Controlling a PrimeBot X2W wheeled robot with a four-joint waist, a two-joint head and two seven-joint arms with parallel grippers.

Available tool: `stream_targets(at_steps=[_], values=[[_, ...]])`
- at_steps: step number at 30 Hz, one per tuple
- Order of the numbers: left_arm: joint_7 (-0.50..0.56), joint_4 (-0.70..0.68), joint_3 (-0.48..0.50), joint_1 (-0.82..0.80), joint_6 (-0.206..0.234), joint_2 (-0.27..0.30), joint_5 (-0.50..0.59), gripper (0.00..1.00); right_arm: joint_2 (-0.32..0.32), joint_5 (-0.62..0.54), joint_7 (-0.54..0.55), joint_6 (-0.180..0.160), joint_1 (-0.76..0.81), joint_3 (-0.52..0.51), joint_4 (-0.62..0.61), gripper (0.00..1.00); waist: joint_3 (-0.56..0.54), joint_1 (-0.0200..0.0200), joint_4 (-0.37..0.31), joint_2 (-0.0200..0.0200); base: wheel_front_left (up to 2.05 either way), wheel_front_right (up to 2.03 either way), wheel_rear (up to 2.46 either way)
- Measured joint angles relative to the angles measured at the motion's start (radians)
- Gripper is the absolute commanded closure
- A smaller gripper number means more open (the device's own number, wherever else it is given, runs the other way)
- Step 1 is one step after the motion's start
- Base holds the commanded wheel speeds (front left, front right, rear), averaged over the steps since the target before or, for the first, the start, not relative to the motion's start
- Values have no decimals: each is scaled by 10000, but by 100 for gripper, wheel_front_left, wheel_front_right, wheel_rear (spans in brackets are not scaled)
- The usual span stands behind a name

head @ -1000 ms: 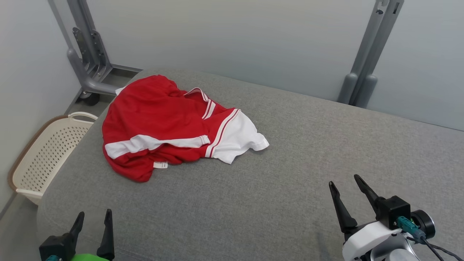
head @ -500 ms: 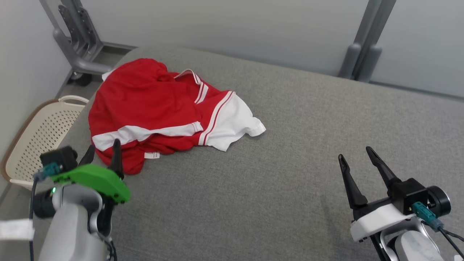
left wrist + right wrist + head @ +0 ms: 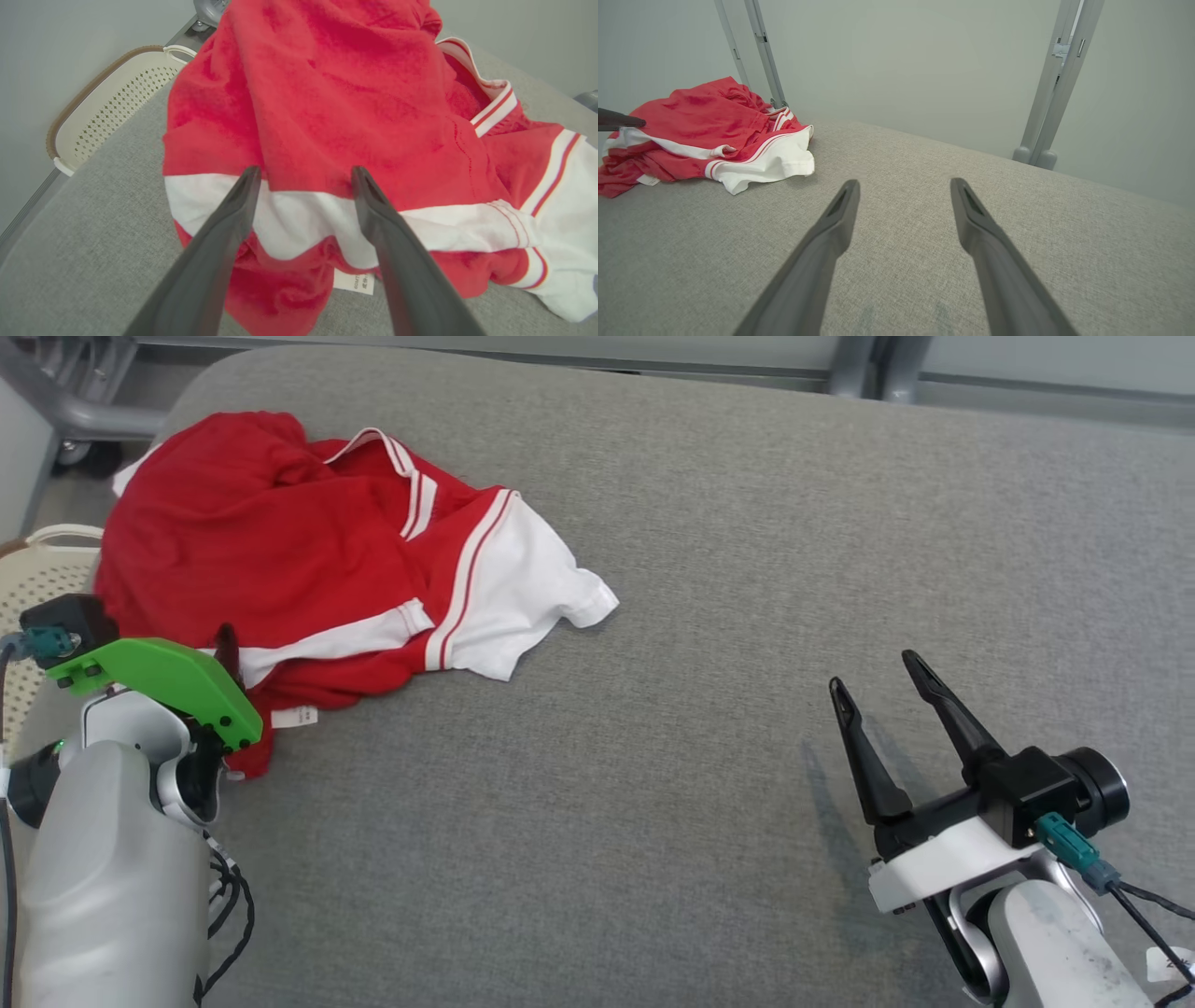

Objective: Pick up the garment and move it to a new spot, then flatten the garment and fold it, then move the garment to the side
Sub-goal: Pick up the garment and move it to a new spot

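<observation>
Currently the red-and-white garment (image 3: pixel 280 541) lies crumpled at the far left corner of the grey upholstered surface (image 3: pixel 709 569), one white sleeve spread toward the middle. Left claw (image 3: pixel 306 172), fingers apart, hangs over the garment's near edge with its tips above the white band; contact cannot be told. Right claw (image 3: pixel 872 670), also spread wide and holding nothing, sits well apart from the cloth over bare grey fabric. A cream perforated basket (image 3: pixel 107 107) stands beside the surface's left edge.
</observation>
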Motion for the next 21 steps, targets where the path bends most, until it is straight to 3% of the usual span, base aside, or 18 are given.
stream_targets(at_steps=[6,7,9,10,21], values=[[21,1198,-77,-269,61,188,35,0,105,63,0,0,-170,109,84,0,200,0,-574,0,0,0,0],[-4,1333,-79,-309,61,255,35,6,130,77,0,0,-185,150,104,0,214,0,-642,0,0,0,0],[-150,1536,-127,-436,19,368,63,64,148,90,0,0,-198,165,125,0,220,0,-754,0,0,0,0],[-251,1607,-161,-512,13,428,98,98,150,98,0,0,-201,165,130,0,212,0,-792,0,0,0,0],[-970,1801,-865,-1378,-96,836,765,100,326,236,0,0,192,121,349,0,-509,-1,-780,0,0,0,0]])
